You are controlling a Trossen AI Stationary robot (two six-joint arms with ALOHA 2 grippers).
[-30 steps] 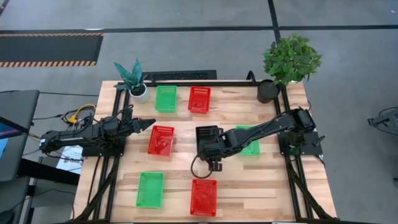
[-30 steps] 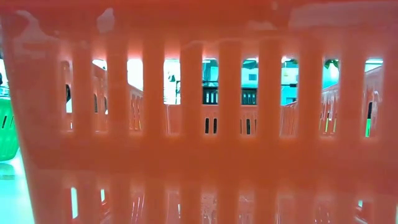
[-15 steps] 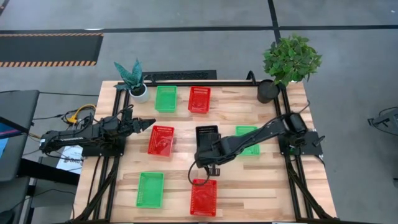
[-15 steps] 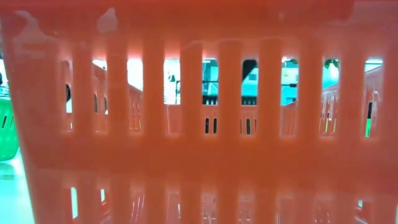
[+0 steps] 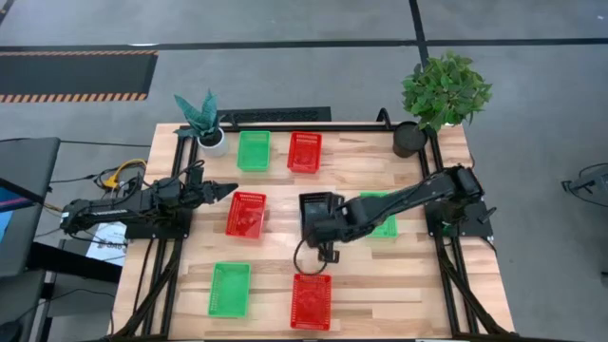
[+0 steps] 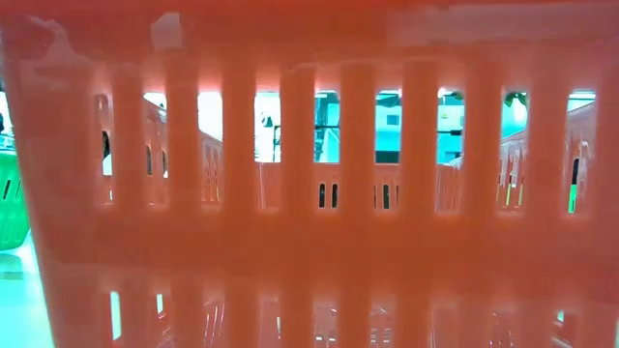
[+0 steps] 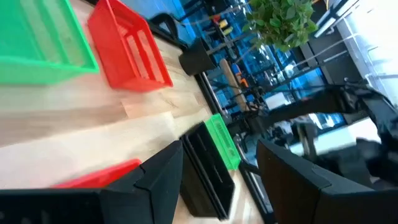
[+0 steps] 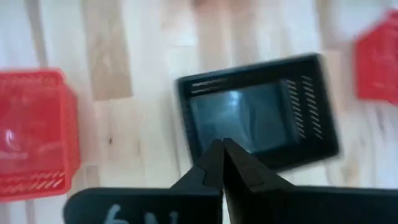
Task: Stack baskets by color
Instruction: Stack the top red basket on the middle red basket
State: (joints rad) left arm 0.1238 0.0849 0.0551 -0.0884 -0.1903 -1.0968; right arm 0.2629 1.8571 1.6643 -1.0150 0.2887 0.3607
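Observation:
Seven baskets lie flat on the wooden table: green (image 5: pixel 253 150) and red (image 5: pixel 304 152) at the far side, red (image 5: pixel 247 214), black (image 5: pixel 316 202) and green (image 5: pixel 383 217) across the middle, green (image 5: pixel 229 288) and red (image 5: pixel 311 300) near the front. My right gripper (image 5: pixel 321 237) hangs shut over the black basket's (image 8: pixel 261 118) right side, fingers (image 8: pixel 222 149) pointing down and leftward with nothing between them. My left gripper (image 5: pixel 223 188) waits open at the left edge, and in its wrist view its fingers (image 7: pixel 221 146) stand apart. The front red basket's slotted wall (image 6: pixel 309 193) fills the low view.
A spiky potted plant (image 5: pixel 201 119) stands at the far left corner. A leafy one (image 5: pixel 445 90) and a dark pot (image 5: pixel 408 140) stand at the far right. A cable loop (image 5: pixel 299 258) hangs from my right arm. Bare wood (image 5: pixel 408 285) lies at the near right.
My right arm reached out toward the near edge, over the front red basket's far end, then drew back and up to where it was, beside the black basket. The black basket has come down onto the table; no other basket has shifted. My left arm has kept still.

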